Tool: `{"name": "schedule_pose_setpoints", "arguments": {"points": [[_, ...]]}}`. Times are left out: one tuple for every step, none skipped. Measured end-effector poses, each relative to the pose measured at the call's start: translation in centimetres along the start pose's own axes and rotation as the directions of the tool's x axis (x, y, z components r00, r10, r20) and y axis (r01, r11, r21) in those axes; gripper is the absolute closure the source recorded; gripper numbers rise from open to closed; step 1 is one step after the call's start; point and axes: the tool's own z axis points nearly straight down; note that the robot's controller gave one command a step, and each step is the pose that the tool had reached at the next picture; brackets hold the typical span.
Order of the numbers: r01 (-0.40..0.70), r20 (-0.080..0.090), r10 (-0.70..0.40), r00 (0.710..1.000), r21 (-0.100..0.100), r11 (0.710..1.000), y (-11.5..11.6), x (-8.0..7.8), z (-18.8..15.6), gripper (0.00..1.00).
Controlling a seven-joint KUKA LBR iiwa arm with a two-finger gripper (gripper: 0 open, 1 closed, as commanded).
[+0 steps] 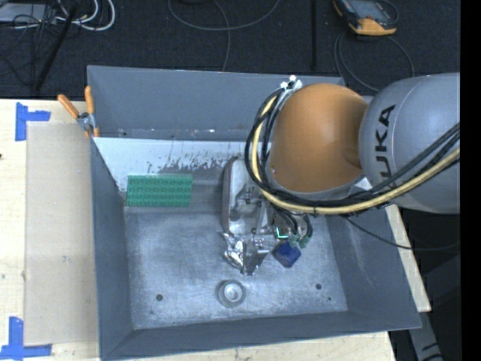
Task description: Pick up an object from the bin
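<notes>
The gripper (245, 259) sits low near the centre of the bin (150, 307). Its opening cannot be told, and nothing shows in its grasp. A small blue block (287, 256) lies just beside it at 3 o'clock, and a green studded plate (158, 191) lies well apart at 10 o'clock. The pick appears not yet made.
</notes>
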Motion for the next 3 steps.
{"name": "schedule_pose_setpoints", "arguments": {"points": [[-0.002, -0.001, 0.002, 1.0, 0.001, 1.0, -5.1, 1.5, 12.2, 0.0], [-0.053, 0.017, 0.053, 0.998, -0.002, 0.999, -7.1, -5.0, 15.0, 0.0], [-0.055, 0.015, 0.055, 0.998, -0.003, 0.998, -7.1, -4.9, 14.8, 1.0]]}}
